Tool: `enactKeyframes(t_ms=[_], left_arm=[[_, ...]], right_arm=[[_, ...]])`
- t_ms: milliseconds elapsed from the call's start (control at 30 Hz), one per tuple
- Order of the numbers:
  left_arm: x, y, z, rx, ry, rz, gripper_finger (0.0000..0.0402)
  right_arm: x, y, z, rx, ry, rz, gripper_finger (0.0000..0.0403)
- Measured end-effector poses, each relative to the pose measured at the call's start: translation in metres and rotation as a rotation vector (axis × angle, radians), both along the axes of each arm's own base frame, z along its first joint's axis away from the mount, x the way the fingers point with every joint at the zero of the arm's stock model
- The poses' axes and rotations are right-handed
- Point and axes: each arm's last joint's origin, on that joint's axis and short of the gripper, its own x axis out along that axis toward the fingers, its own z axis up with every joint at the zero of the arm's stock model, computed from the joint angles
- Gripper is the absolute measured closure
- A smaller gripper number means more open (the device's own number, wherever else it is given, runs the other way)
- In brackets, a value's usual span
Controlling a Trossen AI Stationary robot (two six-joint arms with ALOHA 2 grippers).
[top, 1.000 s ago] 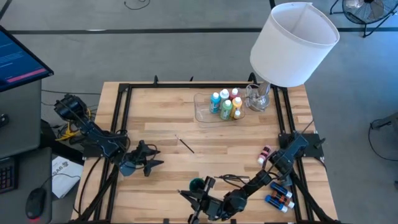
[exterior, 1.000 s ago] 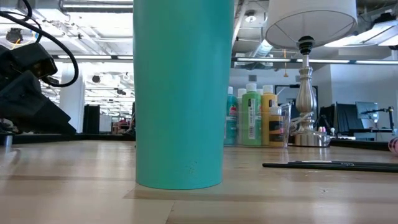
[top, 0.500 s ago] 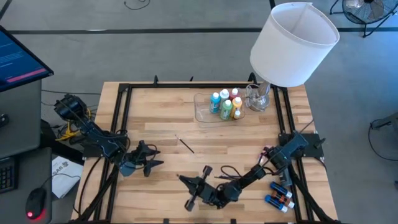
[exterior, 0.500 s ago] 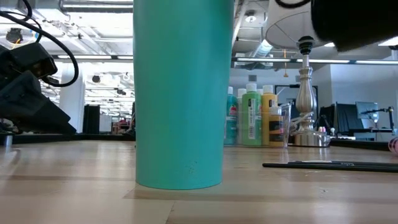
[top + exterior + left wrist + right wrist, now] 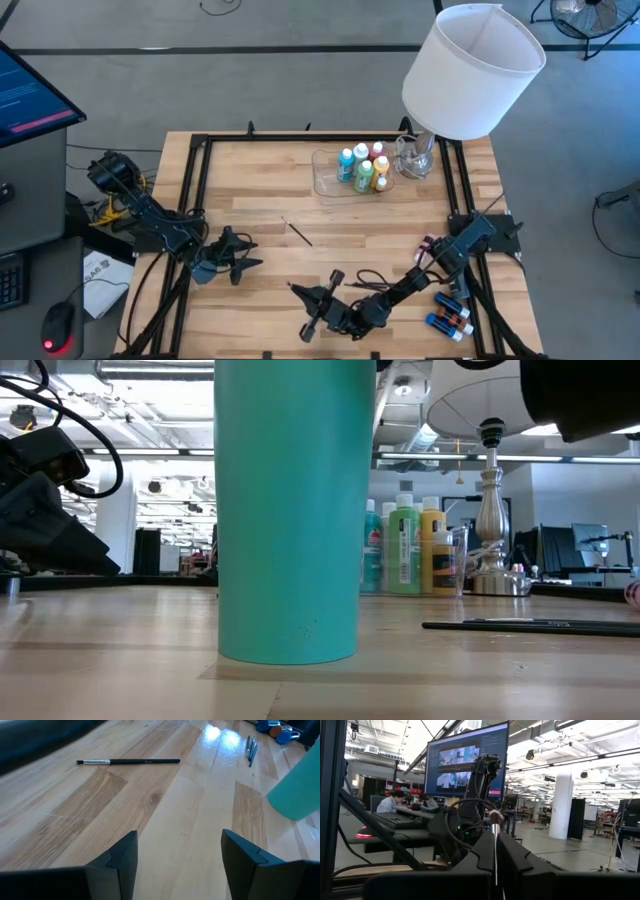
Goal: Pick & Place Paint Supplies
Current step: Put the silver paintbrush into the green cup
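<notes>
My right gripper (image 5: pixel 301 291) reaches along the table's near edge from the right and is shut on a thin brush (image 5: pixel 495 827). It hangs over the tall teal cup (image 5: pixel 288 510), which it hides in the high view. Another dark-handled brush (image 5: pixel 298 233) lies flat on the wood at mid-table. White-capped paint bottles (image 5: pixel 362 168) stand in a clear tray (image 5: pixel 325 178) at the back. My left gripper (image 5: pixel 240 262) waits open at the left, low over bare wood. My right gripper pinches the thin brush between its two shut fingers (image 5: pixel 480 851). The brush runs along the fingers, and its silvery end with a rounded tip (image 5: pixel 495 816) sticks out past them. The fingers slant upward toward the table's left, with the brush clear of the table.
A big white lampshade (image 5: pixel 472 70) on a metal lamp stands at the back right beside a clear glass (image 5: pixel 410 158). Small bottles (image 5: pixel 450 315) lie near the front right corner, and a pink one (image 5: pixel 428 243) sits by the right rail. Black frame rails edge the table.
My right gripper, still shut on the brush, has moved from the near edge toward the table's middle and a little down. It now covers the teal cup in the high view, and its arm has entered the low view's upper right.
</notes>
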Motion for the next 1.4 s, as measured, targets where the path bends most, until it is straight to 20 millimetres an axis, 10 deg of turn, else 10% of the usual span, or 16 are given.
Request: enactKeyframes(t_ms=[1400], left_arm=[[0.001,-0.001,0.001,-0.004,-0.013,0.002,0.0215]], right_arm=[[-0.011,0.015,0.000,-0.028,0.045,-0.020,0.0402]])
